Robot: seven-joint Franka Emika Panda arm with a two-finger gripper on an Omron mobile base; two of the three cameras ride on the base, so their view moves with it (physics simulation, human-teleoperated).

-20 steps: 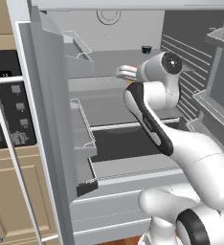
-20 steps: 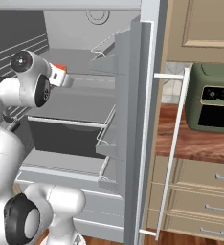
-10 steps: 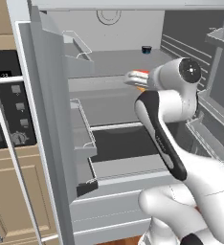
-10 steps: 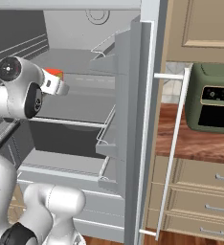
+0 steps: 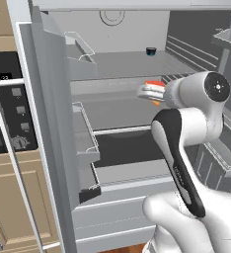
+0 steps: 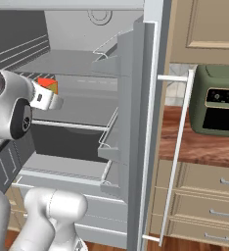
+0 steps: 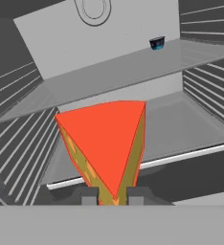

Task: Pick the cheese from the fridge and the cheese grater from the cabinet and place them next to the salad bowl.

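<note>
The fridge (image 5: 48, 123) stands open in front of me, with grey shelves and white wire racks (image 7: 18, 139) on its walls. My gripper (image 5: 148, 92) is shut on the cheese (image 5: 155, 85), a yellow-orange wedge with a red-orange face. It holds the wedge in the air above the middle shelf (image 7: 190, 124). In the hand view the cheese (image 7: 106, 143) stands point down between the two fingertips (image 7: 89, 197). From the right, the cheese (image 6: 48, 84) sits at the tip of the gripper (image 6: 48, 96). The cheese grater and the salad bowl are out of view.
A small dark blue cup (image 5: 150, 51) stands at the back of the upper shelf. The black oven with knobs (image 5: 9, 113) is left of the fridge. The open fridge door (image 6: 136, 122) with its long handle (image 6: 177, 147) separates me from a green-grey appliance (image 6: 217, 105) on a wooden counter (image 6: 204, 147).
The arm has swung its elbow to the right and the hand has drawn back a little toward the fridge front, with the cheese still gripped.
</note>
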